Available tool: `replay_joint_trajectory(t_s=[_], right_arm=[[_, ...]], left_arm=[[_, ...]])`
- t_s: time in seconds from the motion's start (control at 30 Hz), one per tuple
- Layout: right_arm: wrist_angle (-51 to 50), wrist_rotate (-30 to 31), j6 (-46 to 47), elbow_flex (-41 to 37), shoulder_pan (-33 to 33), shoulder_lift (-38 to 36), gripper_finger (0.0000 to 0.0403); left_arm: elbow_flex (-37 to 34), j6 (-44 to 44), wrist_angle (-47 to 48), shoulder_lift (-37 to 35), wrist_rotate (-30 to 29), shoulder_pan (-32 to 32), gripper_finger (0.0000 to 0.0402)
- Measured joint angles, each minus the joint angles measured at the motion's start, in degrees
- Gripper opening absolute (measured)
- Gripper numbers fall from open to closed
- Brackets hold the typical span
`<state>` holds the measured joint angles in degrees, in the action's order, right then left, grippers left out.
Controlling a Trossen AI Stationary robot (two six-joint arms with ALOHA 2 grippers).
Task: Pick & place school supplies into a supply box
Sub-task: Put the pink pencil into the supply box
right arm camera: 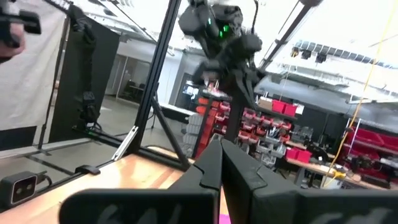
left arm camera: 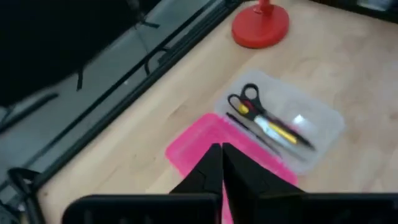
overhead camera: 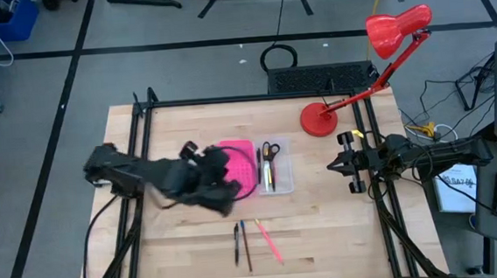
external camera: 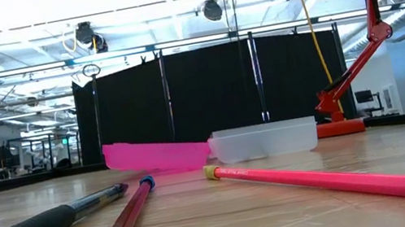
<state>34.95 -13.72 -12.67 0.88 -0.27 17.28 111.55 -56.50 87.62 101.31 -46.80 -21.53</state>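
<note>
Step in hand: partway through loading. The supply box (overhead camera: 274, 166) sits mid-table, touching the pink panel (overhead camera: 238, 160) on its left side. Inside the box: scissors (overhead camera: 270, 150) with black handles, plus a yellow-and-black pen and a thin dark one alongside, best seen in the left wrist view (left arm camera: 277, 129).

Still on the table, nearer the front edge and well apart from the box: a black pen (overhead camera: 236, 244), a dark reddish pencil (overhead camera: 246, 245) and a pink pencil (overhead camera: 269, 241), lying roughly side by side.

Left gripper (overhead camera: 225, 177) hangs over the pink panel, just beside the box. Its fingers (left arm camera: 211, 171) are pressed together with nothing between them.

Right gripper (overhead camera: 345, 162) waits at the table's right side near the red lamp base (overhead camera: 319, 118), fingers together and empty in its own wrist view.

Judgement: one drop-off looks finished, the next pickup not begun. The next move calls for the left arm to pull back to its rest spot at the table's left side.

Writing: none readable on the pens, the box or the lamp.
</note>
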Motion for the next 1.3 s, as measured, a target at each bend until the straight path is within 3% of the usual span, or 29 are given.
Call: replay_joint_trajectory(t_s=[0.13,0.27,0.47,0.6,0.73,0.87,1.07,1.2,1.3], right_arm=[[0.0,0.0,1.2,0.0,0.0,1.3,0.0000],[-0.9,0.0,3.1,0.0,0.0,2.6,0.0000],[1.3,0.0,4.9,0.0,0.0,4.4,0.0000],[3.0,0.1,4.4,0.0,0.0,4.6,0.0000],[3.4,0.1,4.4,0.0,0.0,4.7,0.0000],[5.3,1.0,2.6,0.0,0.0,4.6,0.0000],[4.7,3.3,11.2,0.0,0.0,4.7,0.0000],[4.7,3.6,10.3,0.0,0.0,4.7,0.0000],[5.6,7.2,7.6,0.0,0.0,4.7,0.0000]], left_arm=[[-6.6,-0.5,1.7,-7.0,-1.6,-2.7,0.0011],[-17.4,1.0,-0.9,-15.2,-1.7,-4.2,0.0006],[-32.7,34.6,-27.6,-24.5,1.3,-3.7,0.0007],[-38.2,47.8,-45.5,-29.2,9.0,-0.1,0.0006],[-41.2,60.2,-55.9,-33.7,16.4,3.1,0.0010],[-47.3,62.0,-61.5,-39.1,23.7,4.5,0.0005],[-62.1,62.2,-66.7,-48.0,26.3,2.9,0.0004],[-73.1,61.0,-75.1,-58.9,26.9,0.8,0.0003],[-80.6,61.2,-78.4,-65.6,28.4,1.4,0.0005]])
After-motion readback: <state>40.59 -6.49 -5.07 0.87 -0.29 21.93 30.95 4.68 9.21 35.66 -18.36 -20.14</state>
